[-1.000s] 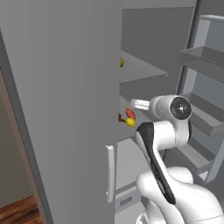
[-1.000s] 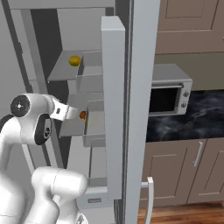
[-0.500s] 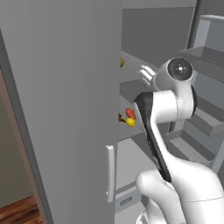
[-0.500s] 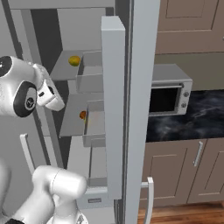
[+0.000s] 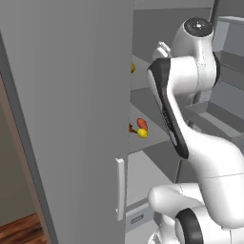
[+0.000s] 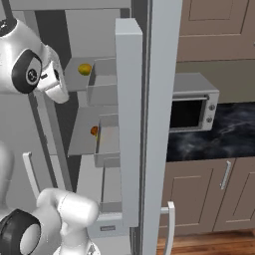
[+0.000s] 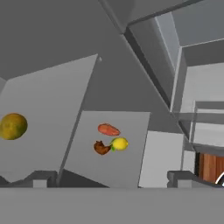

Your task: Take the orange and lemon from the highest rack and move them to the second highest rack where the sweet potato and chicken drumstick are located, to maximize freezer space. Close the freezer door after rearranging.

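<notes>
Found the task at about its midpoint. Saw the lemon (image 7: pixel 119 143) lying on the second highest rack (image 7: pixel 127 173), touching or just beside the chicken drumstick (image 7: pixel 101 148) and near the sweet potato (image 7: pixel 108 129). Counted that half of the fruit move as done.

Spotted the orange (image 7: pixel 13 126) alone on the highest rack (image 7: pixel 52 96), towards the left of the hand view and well apart from the other three things. Picked out the same round fruit from the right base view (image 6: pixel 85 68), sitting on the upper board. Caught only a sliver of it at the panel's edge in the left base view (image 5: pixel 133 68).

Noted the gripper (image 7: pixel 112 180) spread as wide as it goes, with nothing between its fingertips and nothing touched. Judged it to hang outside the compartment, looking in over both racks rather than reaching onto either one. Could not tell how near it stood to the orange.

Saw the freezer door (image 6: pixel 128 109) standing open, edge-on to the right base camera, with its bins facing the shelves.

Reckoned the remainder as follows:
- Reach onto the highest rack and close on the orange.
- Carry it down and set it beside the lemon without knocking the small pieces about.
- Draw the arm clear.
- Swing the door shut.
</notes>
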Tool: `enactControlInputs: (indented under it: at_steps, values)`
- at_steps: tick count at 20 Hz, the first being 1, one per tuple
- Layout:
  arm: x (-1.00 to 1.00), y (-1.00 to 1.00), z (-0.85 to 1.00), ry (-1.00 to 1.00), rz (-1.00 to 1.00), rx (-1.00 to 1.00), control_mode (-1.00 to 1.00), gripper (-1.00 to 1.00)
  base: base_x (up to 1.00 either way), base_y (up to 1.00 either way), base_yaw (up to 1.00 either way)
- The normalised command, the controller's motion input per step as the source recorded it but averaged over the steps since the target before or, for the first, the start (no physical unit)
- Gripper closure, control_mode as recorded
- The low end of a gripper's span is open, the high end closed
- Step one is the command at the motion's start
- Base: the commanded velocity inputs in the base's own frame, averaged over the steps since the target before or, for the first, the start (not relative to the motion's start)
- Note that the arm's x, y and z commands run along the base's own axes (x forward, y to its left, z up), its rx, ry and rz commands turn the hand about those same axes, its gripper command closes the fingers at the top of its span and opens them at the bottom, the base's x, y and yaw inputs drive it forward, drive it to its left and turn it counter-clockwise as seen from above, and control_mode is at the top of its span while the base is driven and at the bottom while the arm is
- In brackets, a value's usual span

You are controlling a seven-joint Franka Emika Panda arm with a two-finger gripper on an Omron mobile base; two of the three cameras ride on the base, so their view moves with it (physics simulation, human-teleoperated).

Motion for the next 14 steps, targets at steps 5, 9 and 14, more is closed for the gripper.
enactControlInputs:
  at_steps: [5, 9, 14]
  values:
    - [0.56, -0.16, -0.07, 0.00, 0.26, 0.19, -1.00, -1.00, 0.00, 0.00, 0.00]
    - [0.65, -0.03, -0.03, 0.00, 0.30, 0.24, -1.00, -1.00, 0.00, 0.00, 0.00]
    - [0.72, 0.03, -0.05, 0.00, 0.23, 0.17, -1.00, -1.00, 0.00, 0.00, 0.00]
